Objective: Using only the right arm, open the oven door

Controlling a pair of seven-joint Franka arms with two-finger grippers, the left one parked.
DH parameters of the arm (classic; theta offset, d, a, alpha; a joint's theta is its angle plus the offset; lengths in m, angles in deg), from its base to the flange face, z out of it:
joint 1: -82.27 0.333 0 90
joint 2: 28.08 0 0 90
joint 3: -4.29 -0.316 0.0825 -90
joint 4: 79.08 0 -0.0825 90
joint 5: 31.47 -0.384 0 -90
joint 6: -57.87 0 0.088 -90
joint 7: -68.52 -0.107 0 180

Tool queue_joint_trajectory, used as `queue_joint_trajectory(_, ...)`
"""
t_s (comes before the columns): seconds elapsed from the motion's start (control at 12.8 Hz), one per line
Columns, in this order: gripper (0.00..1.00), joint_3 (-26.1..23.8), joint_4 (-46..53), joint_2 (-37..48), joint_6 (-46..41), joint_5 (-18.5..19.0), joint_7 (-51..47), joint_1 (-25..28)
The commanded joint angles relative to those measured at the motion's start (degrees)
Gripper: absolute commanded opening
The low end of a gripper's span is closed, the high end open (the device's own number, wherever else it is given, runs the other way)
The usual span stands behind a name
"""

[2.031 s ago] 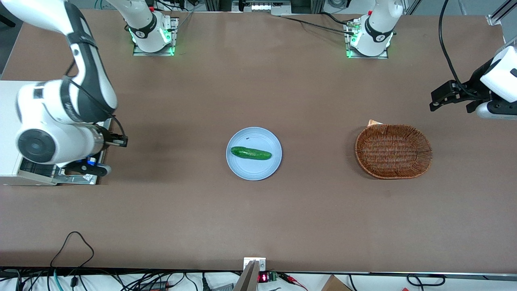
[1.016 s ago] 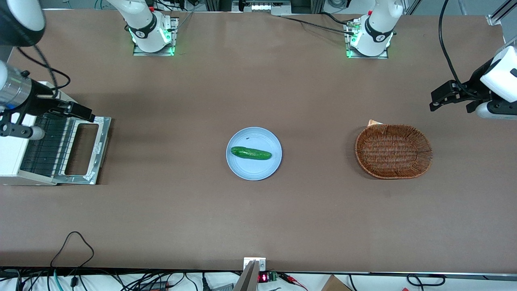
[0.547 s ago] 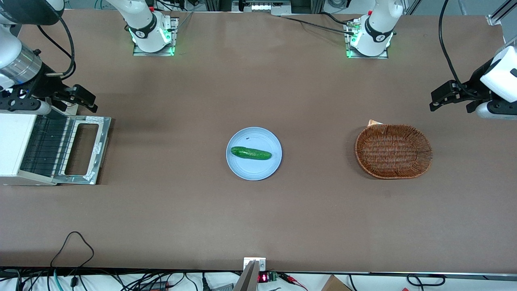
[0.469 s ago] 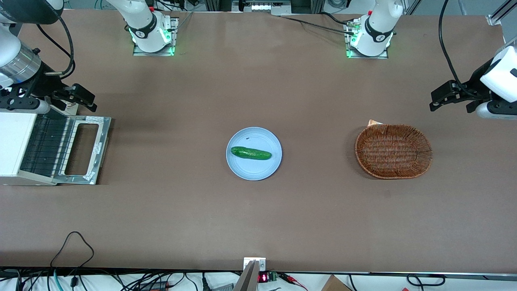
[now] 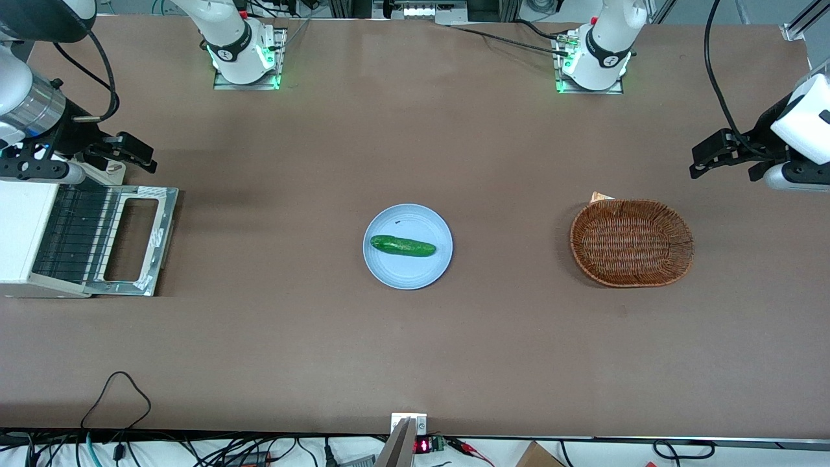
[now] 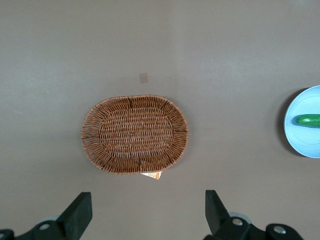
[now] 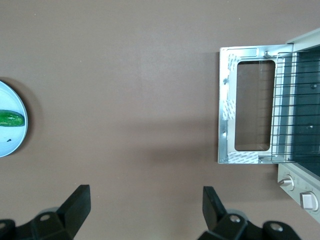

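Fully dropped flat, the oven door (image 5: 133, 240) shows its wire rack (image 5: 74, 235); the gripper (image 5: 126, 150) hangs above, jaws apart.

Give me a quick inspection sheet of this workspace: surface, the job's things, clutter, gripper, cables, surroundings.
Surface: brown table, bare between items.
Job's things: oven door folded down flat in front of the toaster oven, wire rack exposed.
Clutter: blue plate holding a cucumber; empty wicker basket toward the parked arm's end.
Gripper: right gripper open, holding nothing, farther from the front camera than the door.
Cables: black loop on the table's near edge.
Surroundings: arm bases with green lights.
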Motion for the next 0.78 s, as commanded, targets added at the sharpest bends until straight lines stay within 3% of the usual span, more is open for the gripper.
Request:
queue_joint_trajectory(0.0, 0.99, -0.51, 2.04, -1.03, -3.06, -0.24, 0.28, -0.89)
queue_joint_trajectory(0.7, 0.99, -0.42, 3.18, -1.64, -3.25, 0.02, 1.42, -1.86)
